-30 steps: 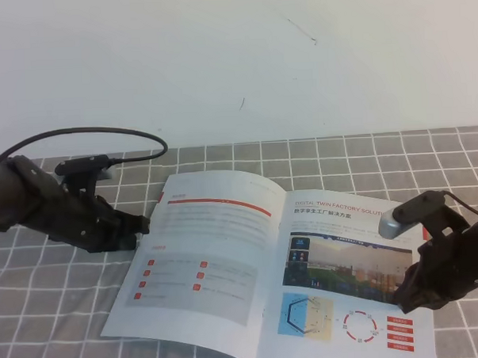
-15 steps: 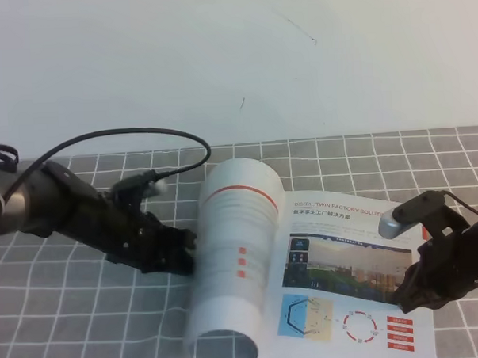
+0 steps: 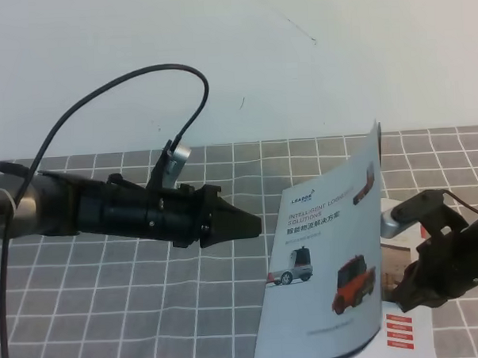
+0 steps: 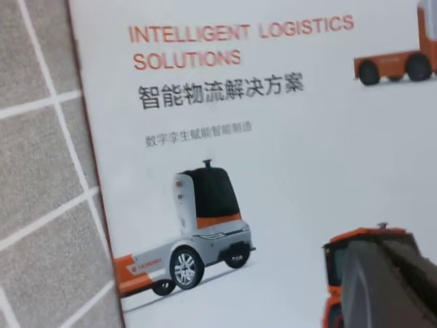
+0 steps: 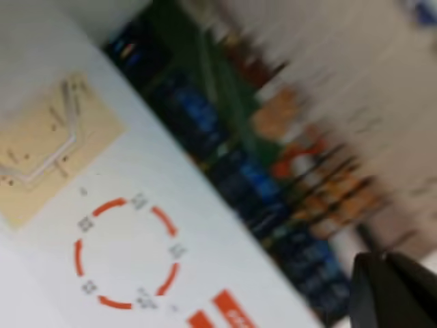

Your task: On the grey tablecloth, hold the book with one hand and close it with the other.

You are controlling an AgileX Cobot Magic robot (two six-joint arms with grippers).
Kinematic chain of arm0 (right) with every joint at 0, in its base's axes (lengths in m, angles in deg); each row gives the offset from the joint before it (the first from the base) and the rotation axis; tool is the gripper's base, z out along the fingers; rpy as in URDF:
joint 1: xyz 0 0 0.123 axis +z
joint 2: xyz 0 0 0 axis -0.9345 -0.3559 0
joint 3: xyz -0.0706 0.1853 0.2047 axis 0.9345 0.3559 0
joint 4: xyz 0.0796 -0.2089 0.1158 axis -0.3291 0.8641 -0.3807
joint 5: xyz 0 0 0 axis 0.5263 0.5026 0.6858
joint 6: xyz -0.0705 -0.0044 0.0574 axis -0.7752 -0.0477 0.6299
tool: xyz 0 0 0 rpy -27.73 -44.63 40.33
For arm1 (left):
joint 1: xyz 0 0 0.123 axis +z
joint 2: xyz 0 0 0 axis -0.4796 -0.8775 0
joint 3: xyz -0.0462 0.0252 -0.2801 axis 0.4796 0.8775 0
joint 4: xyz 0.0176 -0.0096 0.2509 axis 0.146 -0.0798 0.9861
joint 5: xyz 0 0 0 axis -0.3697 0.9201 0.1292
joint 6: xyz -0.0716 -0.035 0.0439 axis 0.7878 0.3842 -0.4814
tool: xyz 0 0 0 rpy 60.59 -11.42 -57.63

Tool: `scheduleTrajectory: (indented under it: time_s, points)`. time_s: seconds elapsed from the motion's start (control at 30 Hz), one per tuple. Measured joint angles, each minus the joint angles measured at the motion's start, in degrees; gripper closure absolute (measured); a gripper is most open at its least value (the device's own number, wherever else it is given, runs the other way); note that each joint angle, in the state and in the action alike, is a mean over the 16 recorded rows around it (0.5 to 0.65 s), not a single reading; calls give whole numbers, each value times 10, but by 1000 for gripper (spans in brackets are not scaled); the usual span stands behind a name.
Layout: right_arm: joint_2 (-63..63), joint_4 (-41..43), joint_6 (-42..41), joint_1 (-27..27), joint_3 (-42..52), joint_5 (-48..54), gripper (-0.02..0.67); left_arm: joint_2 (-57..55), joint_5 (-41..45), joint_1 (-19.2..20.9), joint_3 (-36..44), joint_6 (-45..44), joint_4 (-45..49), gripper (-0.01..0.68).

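Grid-lined grey tablecloth point(image 3: 110, 311) bears glossy book point(image 3: 330, 270), cover upright; both arms' jaws' state unclear.

white book point(image 3: 329, 254), grey white-gridded tablecloth point(image 3: 110, 311)

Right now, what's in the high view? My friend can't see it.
The book stands half-closed on the grey tablecloth, cover with orange vehicles showing. The left gripper points at the cover; the right gripper rests on the inner page.
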Motion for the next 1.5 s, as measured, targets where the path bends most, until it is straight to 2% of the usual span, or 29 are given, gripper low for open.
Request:
scheduleTrajectory:
  time_s: [0.2, 0.47, 0.67, 0.97, 1.23, 1.5]
  points:
    - [51, 30, 10, -17, -11, -2, 650, 40, -13, 0, 0, -9, 19, 676]
    - [136, 67, 43, -32, -23, 27, 650, 163, -97, 0, 1, -14, 109, 676]
    - [138, 77, 64, -8, -15, 49, 650, 283, -159, 0, 1, -16, 181, 676]
    - [57, 115, 72, 39, 2, 43, 650, 463, -210, 0, 15, -26, 262, 676]
    - [45, 207, 113, 48, -15, 51, 650, 628, -283, 0, 90, -63, 297, 676]
    - [151, 367, 227, 48, -53, 104, 650, 771, -347, 0, 226, -94, 300, 676]
